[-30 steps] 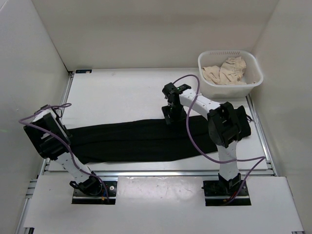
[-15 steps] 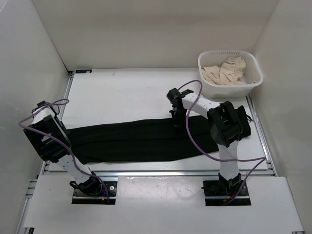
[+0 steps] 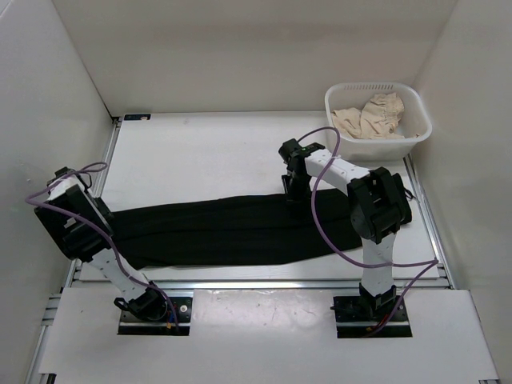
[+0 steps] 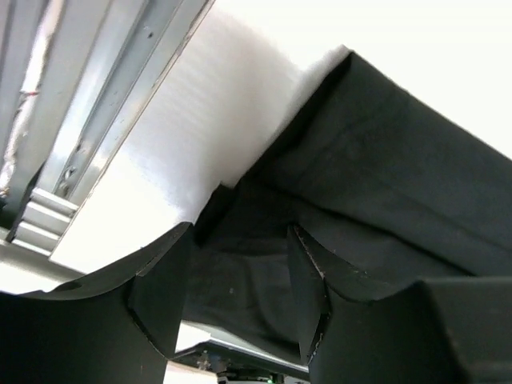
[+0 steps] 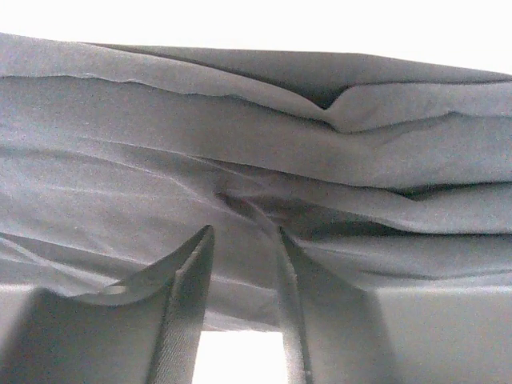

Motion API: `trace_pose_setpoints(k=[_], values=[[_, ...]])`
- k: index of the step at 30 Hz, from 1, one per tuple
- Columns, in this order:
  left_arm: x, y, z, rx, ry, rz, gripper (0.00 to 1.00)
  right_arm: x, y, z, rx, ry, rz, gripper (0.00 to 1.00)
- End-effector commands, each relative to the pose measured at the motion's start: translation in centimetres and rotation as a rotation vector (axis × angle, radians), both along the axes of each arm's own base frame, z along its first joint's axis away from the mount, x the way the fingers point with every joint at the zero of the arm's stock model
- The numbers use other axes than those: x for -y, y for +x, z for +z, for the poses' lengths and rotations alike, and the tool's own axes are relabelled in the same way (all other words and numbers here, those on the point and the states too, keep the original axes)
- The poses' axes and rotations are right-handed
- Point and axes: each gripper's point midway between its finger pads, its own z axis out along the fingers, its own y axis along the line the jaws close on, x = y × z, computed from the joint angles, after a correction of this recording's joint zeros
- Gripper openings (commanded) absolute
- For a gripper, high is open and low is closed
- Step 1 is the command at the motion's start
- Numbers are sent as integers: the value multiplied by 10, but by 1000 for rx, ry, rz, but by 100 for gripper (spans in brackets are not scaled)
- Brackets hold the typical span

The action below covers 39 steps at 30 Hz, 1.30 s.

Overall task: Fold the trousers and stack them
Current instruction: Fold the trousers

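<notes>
Release: my left jaws are closing and my right jaws have just parted, empty, leaving the long black soft-fabric trousers (image 3: 232,228) flat for the next fold.

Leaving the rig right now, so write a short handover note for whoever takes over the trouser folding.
Left claw: open, at the left end of the long black soft-fabric trousers.
Right claw: slightly open, tips at a pucker near the cloth's far edge, gripping nothing.
Done: trousers lie as one long band across the white table, apparently leg on leg.
Left to do: fold shorter, then stack.
</notes>
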Motion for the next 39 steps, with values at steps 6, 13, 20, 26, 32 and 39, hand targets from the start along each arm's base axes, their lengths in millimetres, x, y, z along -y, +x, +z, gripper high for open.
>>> trace_pose_setpoints(k=[6, 13, 20, 26, 32, 39], values=[[8, 34, 8, 159, -83, -13, 40, 0, -11, -2, -31, 12, 8, 60], [3, 22, 0, 113, -66, 4, 14, 4, -19, -7, -64, -23, 34, 67], [1, 25, 30, 174, -18, -1, 14, 36, -19, 39, 82, -147, -79, 72], [8, 19, 34, 167, -37, -1, 14, 61, -29, 31, 36, -30, -476, 79], [10, 17, 34, 160, -42, 0, 14, 57, -16, 7, -14, 18, -655, 85], [9, 20, 48, 197, -25, -4, 14, 69, 18, -6, 32, -52, -694, 75]])
